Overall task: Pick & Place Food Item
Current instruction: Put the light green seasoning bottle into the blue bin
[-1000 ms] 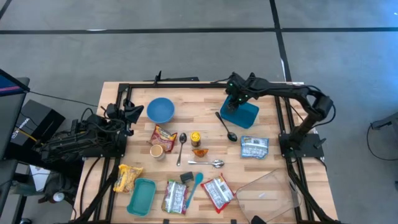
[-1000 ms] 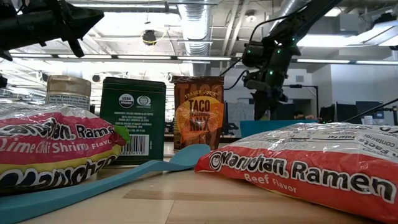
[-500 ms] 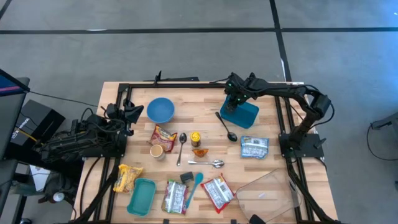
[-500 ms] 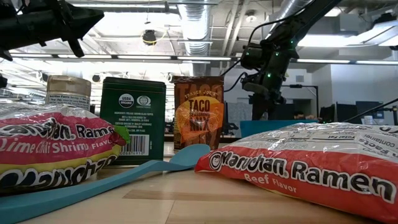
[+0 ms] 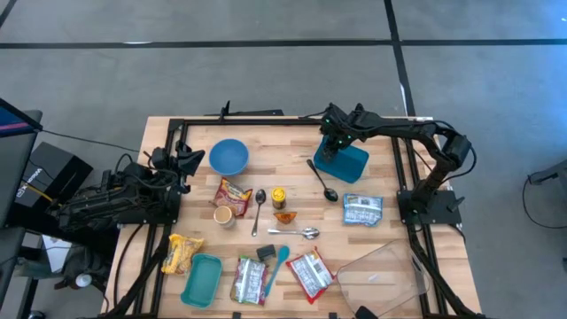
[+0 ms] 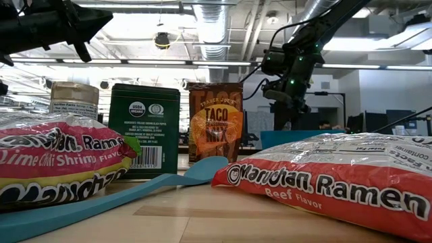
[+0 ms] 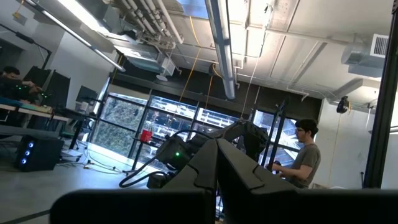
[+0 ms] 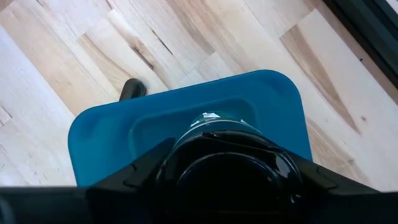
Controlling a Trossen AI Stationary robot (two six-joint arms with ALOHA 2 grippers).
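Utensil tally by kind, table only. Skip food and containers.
Silver metal spoons: 2
Black spoon: 1
Teal spoon: 1
Total: 4

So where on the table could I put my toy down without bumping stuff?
There's bare wood between the blue bowl and the blue tray under the right gripper, along the back edge. More sits between the silver packet and the yellow jar. The front is crowded: ramen packs, teal spoon, teal container.
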